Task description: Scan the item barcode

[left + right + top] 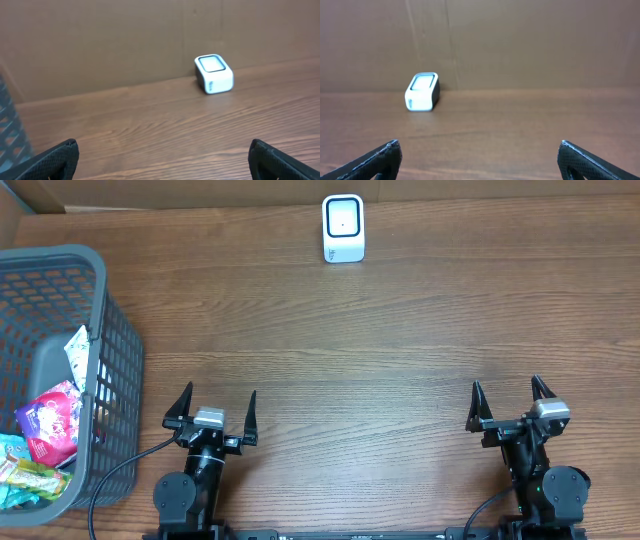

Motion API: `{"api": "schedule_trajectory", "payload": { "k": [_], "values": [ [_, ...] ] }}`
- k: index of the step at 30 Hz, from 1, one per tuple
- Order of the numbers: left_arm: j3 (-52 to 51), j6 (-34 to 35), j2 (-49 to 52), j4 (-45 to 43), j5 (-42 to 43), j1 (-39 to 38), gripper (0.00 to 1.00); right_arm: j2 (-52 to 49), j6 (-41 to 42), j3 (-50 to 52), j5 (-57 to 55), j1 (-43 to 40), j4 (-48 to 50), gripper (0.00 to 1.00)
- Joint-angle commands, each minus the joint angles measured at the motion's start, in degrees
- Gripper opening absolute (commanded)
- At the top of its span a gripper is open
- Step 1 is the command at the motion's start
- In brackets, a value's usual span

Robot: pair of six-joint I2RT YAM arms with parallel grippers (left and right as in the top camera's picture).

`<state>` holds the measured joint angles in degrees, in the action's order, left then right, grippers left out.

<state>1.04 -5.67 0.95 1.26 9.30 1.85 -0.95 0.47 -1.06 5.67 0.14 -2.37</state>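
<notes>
Overhead view, taken from my jaws outward. My left gripper (219, 394) stands with its jaws spread wide and nothing between them. My right gripper (507, 385) is the same, wide and empty. Both hang at the near edge of the brown wooden table (400, 330), well apart from each other and pointing toward the far side.

Items for scanning: none is out on the table. All lie in the grey plastic mesh basket (112, 340) at the left edge. A pink foil packet (50, 420) sits uppermost, with a green and yellow packet (22, 478) nearer me and a pale packet (80, 352) propped against the right-hand wall. No barcode is legible on any of them.

Governing relation: the pink foil packet lies to the left of my left jaws, about level with them, behind the mesh wall, so it can be reached only from above. The basket's long axis runs from near to far. My left arm is just beside it, and my right arm is across the table.

Target station: the white box-shaped barcode scanner (343, 228) stands upright at the far edge, ahead and between both arms, its window facing up in both wrist views.

Judgement: no pick has begun, and the left arm is the one to reach into the basket.
</notes>
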Motion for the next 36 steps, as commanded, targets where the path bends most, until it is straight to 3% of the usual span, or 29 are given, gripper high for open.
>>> {"api": "schedule_trajectory", "payload": {
  "k": [1, 11, 20, 36],
  "values": [
    [3.78, 1.46, -0.66, 0.55, 4.11, -0.39, 1.0, 0.26, 0.37, 0.57, 4.35, 0.26, 2.19, 1.0],
    [18.51, 1.4, 2.84, 9.38, 7.39, -0.39, 1.0, 0.24, 0.35, -4.15, 12.17, 0.22, 0.44, 1.0],
    [37.05, 1.38, 18.86, 16.15, 15.3, -0.39, 1.0, -4.42, -2.49, -20.28, 13.97, 0.17, -12.33, 1.0],
    [87.6, -3.54, 56.54, 58.18, 15.82, -0.39, 1.0, -35.63, -5.49, -56.59, 15.04, 0.17, -40.87, 1.0]
  ]
}}
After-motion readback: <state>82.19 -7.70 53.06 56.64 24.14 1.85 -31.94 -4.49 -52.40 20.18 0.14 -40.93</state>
